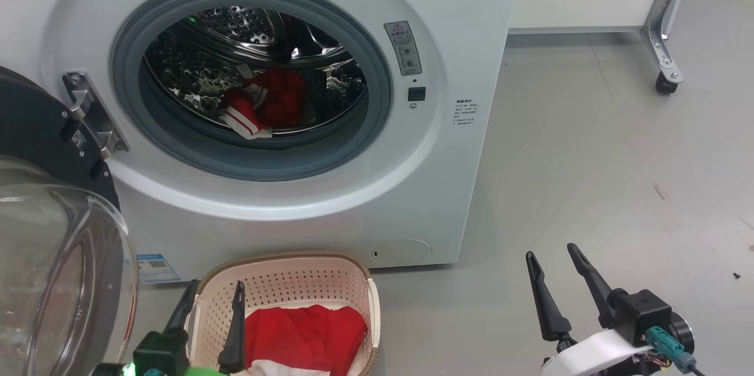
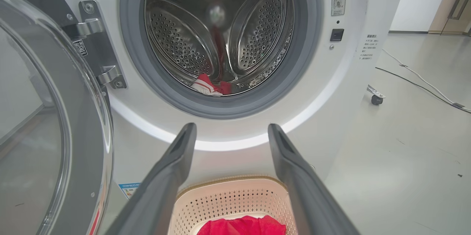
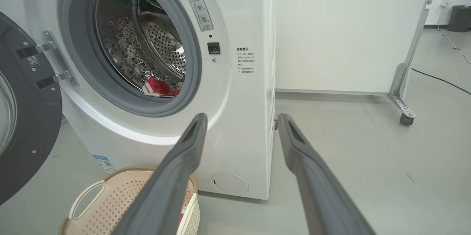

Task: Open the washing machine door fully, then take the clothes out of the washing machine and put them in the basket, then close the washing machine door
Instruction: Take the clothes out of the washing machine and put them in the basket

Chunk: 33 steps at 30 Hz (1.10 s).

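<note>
Two grippers, left gripper (image 1: 215, 287) and right gripper (image 1: 552, 252), spread wide, empty. Two lots: clothes (image 1: 262, 105) ahead inside one washing machine (image 1: 459, 40); more clothes (image 1: 306, 332) beneath left gripper in one basket (image 1: 283, 261). One washing machine door (image 1: 35, 128) open leftward, glass bulging rightward.

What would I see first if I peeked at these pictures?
A red-and-white garment lies in the steel drum of the white washing machine, whose round door hangs wide open at the left. More red clothes lie in the cream basket on the floor right in front.
</note>
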### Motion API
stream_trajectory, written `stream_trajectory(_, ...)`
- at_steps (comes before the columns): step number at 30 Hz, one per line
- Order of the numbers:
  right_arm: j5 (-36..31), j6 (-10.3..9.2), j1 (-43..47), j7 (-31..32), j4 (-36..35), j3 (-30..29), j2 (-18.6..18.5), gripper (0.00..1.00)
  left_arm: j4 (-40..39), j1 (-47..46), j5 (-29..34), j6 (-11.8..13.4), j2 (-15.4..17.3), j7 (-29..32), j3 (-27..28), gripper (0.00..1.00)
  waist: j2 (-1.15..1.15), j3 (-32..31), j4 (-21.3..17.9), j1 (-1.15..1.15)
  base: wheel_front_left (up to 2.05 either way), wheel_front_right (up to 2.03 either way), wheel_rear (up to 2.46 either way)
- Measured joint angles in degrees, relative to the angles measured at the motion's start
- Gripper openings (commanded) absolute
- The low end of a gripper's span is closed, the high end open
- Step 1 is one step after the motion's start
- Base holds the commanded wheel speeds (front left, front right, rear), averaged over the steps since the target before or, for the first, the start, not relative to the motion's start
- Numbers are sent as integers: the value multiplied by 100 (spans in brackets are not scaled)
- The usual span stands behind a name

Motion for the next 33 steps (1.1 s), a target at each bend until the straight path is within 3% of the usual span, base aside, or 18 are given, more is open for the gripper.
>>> stream_trajectory(33, -18, -1, 159, 0, -209, 37, 3, 100, -992, 608, 51, 133, 57, 109, -98, 100, 0, 68, -48, 0, 0, 0, 0)
